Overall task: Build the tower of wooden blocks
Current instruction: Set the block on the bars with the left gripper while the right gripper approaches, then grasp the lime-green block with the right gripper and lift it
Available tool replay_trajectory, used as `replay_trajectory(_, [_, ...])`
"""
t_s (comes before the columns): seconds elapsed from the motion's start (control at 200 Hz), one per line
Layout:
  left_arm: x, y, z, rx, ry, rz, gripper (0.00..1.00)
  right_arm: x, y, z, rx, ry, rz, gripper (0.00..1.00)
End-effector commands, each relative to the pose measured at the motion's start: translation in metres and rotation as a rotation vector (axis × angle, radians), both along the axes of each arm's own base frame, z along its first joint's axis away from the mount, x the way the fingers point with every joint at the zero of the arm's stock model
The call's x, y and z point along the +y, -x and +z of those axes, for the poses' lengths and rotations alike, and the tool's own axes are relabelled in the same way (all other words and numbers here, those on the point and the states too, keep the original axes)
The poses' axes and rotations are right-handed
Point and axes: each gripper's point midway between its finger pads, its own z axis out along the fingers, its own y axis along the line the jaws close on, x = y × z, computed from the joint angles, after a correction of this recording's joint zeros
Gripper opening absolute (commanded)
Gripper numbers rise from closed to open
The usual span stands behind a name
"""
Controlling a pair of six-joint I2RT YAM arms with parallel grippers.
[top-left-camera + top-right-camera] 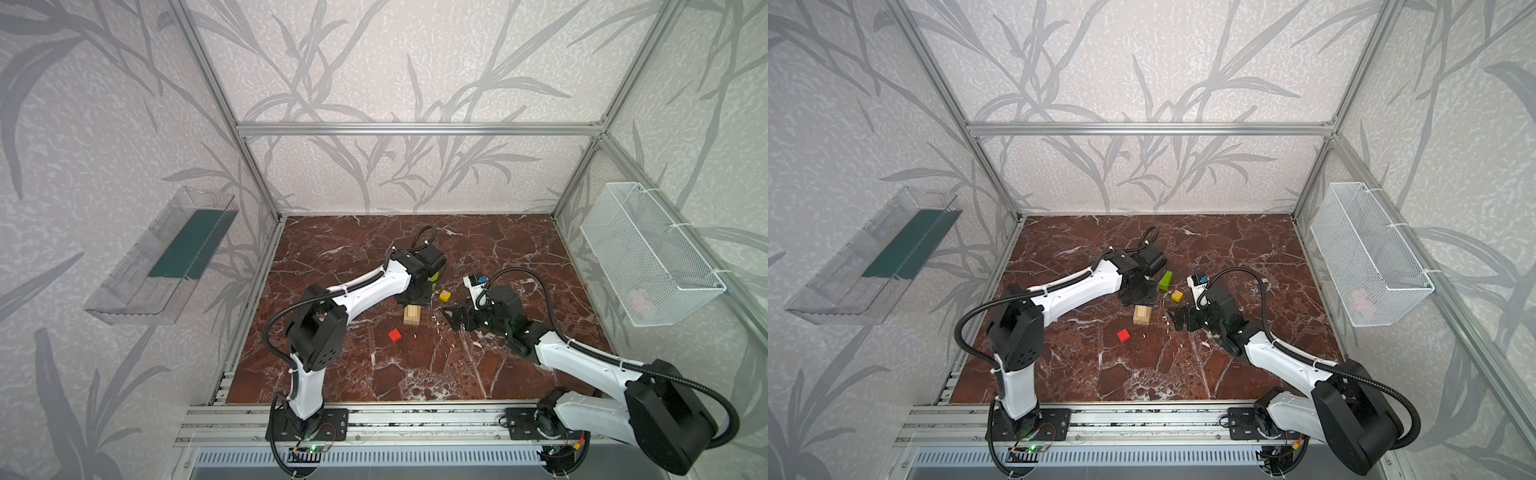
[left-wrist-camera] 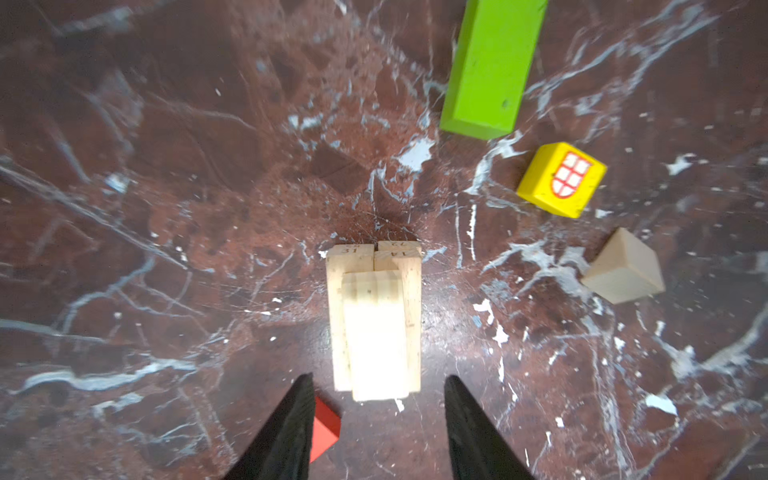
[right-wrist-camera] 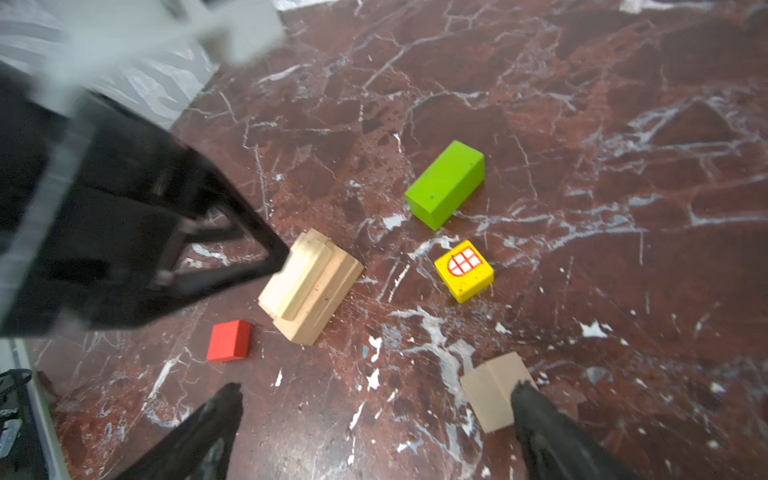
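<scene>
Left tool (image 2: 379, 377): nearest the lens in the left wrist view. Its two black fingers stand apart, one on each side of the near end of the planks (image 2: 376, 320). A gap shows at both, and nothing is clamped.

Right tool (image 3: 377, 385): fingers spread wide and empty. One tip overlaps the small plain wood piece (image 3: 494, 390); the two are not in contact.

Location of work: the planks lie near the middle of the table (image 2: 166, 208) as a low stack, two side by side with a third flat along their seam. The green bar (image 2: 490, 70), yellow cube (image 2: 561, 180) and red cube (image 2: 326, 428) lie loose around the stack, none touching it.

Assessment: the base course appears laid; the coloured layers are not yet placed. The left tool should rise straight up with fingers kept wide, so that neither brushes the unfixed top plank.

Materials:
- The planks are pale, unfinished wood, square-edged, with grain showing and numbers stamped on the end faces.
- The bar and cubes are painted, smooth and crisp-cornered. The yellow cube carries a red-and-white arched window print.
- The table is a glossy red-brown marble pattern, probably slippery under light blocks.
</scene>
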Motion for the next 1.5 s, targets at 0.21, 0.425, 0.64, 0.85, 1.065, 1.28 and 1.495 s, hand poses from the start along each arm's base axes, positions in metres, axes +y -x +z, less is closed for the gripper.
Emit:
replay_trajectory(0.21, [0.061,0.017,0.083,-0.248,-0.016,-0.050,0.68,-0.029,-0.019,0.017,0.134,0.145,-0.212,1.00])
replay_trajectory(0.425, [0.088,0.029,0.090,-0.371,0.082,-0.040,0.90,-0.024,-0.041,0.009,0.312,0.303,-0.282,1.00])
replay_trajectory(0.64, [0.090,0.039,0.123,-0.464,0.141,-0.147,0.98,0.006,-0.070,-0.001,0.381,0.326,-0.321,0.99])
replay_trajectory(0.85, [0.098,0.053,0.103,-0.440,0.140,-0.166,1.00,0.027,-0.097,-0.018,0.432,0.351,-0.379,0.99])
replay_trajectory(1.065, [0.086,0.060,0.102,-0.437,0.213,-0.231,1.00,0.045,-0.114,-0.017,0.448,0.370,-0.426,0.99])
replay_trajectory(1.28, [0.097,0.053,0.099,-0.451,0.246,-0.177,1.00,0.052,-0.121,-0.029,0.473,0.393,-0.467,0.99])
replay_trajectory(1.495, [0.104,0.047,0.097,-0.463,0.246,-0.142,1.00,0.052,-0.125,-0.047,0.504,0.420,-0.496,0.95])
